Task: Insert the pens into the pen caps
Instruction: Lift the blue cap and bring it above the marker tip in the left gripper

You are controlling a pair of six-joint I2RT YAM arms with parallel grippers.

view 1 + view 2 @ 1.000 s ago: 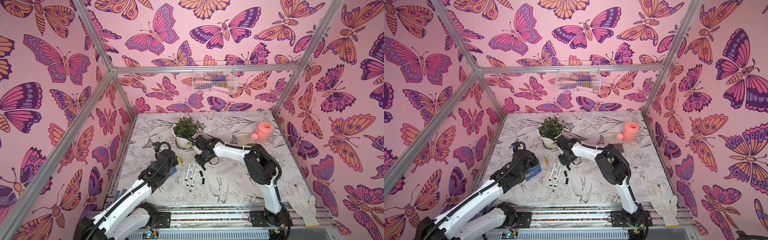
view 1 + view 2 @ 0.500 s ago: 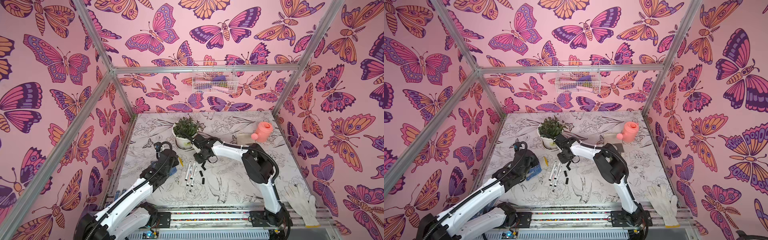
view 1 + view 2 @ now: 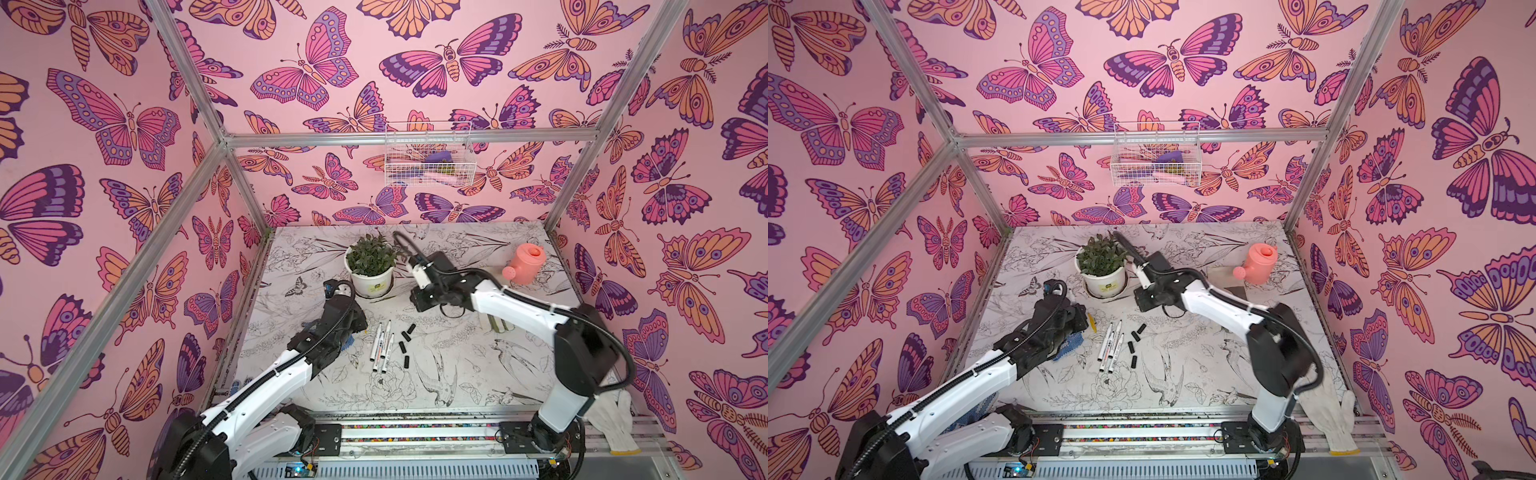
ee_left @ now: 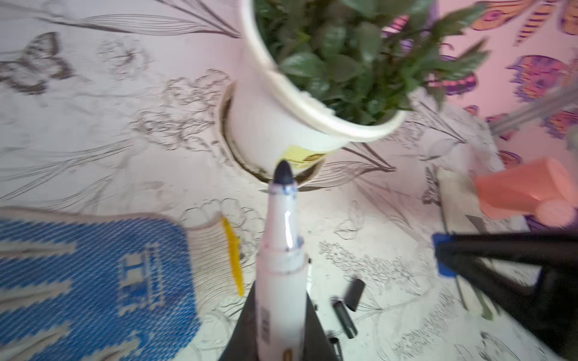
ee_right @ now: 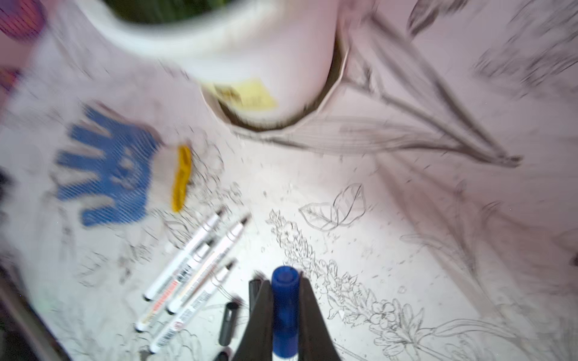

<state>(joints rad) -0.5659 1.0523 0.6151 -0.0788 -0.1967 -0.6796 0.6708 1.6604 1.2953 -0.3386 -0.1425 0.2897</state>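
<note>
Nearest, at approx 4 o'clock off the worktop [image 3: 457, 374], a white glove [image 3: 615, 424] lies on the front rail.

Further in, just short of mid-worktop, the loose pens [image 3: 380, 343] lie side by side, close together, tips toward 12–1 o'clock. They have slim white barrels w/ black print, one w/ reddish print too, and small dark tips w/ no caps on. At their 3 o'clock lie the black caps [image 5: 228, 322], four in both top views: short stubby tubes, scattered, apart from the pens.

At the pens' 9 o'clock is a blue-dotted glove [image 4: 93, 281] w/ a yellow strip [image 4: 233, 256] at its cuff end. The left arm's head hangs over it. The left pincer [image 4: 281, 290] is clamped on a held pen [image 4: 281, 250]. This one has a fat white barrel w/ black print by the fingers, stepping down to a narrower neck, w/ bluish smudges at the collar and a dark bullet tip. The tip points out of the jaws toward the pot.

At approx 1 o'clock of the loose pens, the right pincer [image 5: 284, 281] is clamped on the blue cap [image 5: 284, 318]. It's a stubby blue cylinder w/ its round end facing out; this view is blurred. Cap & held pen tip are well apart.

Beyond, a potted plant [image 3: 370, 266] stands at 12 o'clock of the pens and a pink watering can [image 3: 525, 264] at 2 o'clock. Farthest, a wire basket [image 3: 428, 153] hangs on the back wall.
</note>
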